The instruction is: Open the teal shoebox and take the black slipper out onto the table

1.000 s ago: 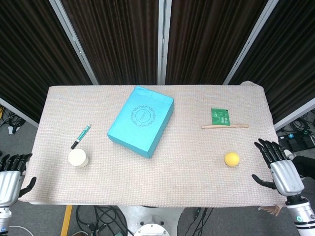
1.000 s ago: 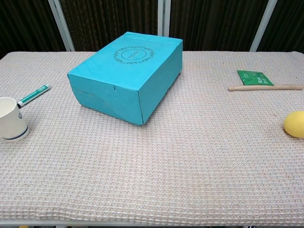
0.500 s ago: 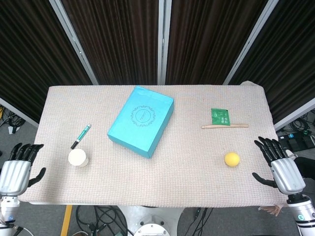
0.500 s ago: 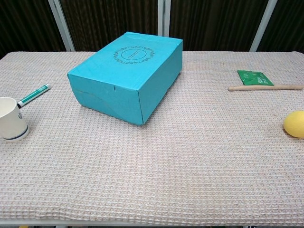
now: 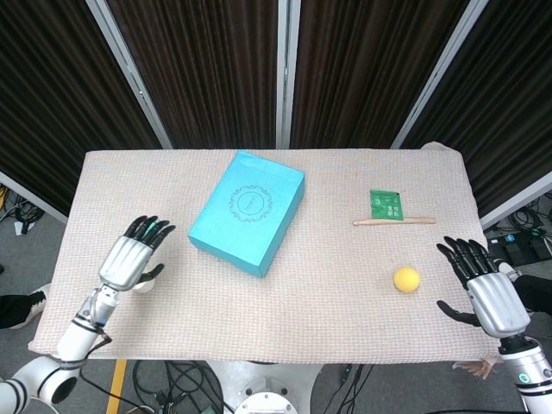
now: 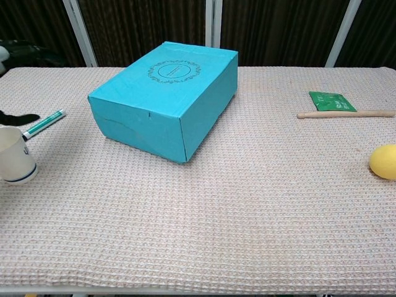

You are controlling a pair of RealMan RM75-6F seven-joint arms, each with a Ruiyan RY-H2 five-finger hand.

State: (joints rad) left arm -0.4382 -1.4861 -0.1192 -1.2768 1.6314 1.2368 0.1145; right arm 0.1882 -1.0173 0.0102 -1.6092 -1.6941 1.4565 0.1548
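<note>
Head view. Teal shoebox (image 5: 247, 211) sits closed, lid on, a little left of centre on the counter (image 5: 345, 285), turned at an angle. The black slipper is not visible; I judge it is inside. My left hand (image 5: 132, 258) hovers over the left part of the counter, fingers spread, holding nothing, well apart from the box and directly above the white cup, which it mostly hides here. My right hand (image 5: 490, 291) hangs off the near right edge, fingers apart, empty. A yellow ball (image 5: 406, 279) lies just left of it; a green packet (image 5: 385, 204) and a wooden stick (image 5: 393, 222) lie further back.

Chest view. The box (image 6: 167, 96) shows its near corner toward me, with the lid seam running low along the side. The white cup (image 6: 13, 162) stands at the left edge, a teal marker (image 6: 44, 123) just behind it. Only dark fingertips of the left hand (image 6: 18, 117) enter at far left, near the marker.

Risks, as I read them: sweeping the left hand toward the box could tip the cup or roll the marker. Lifting the lid one-handed could drag the whole box, since nothing braces it. The right hand, moving in, could knock the ball off the counter.
</note>
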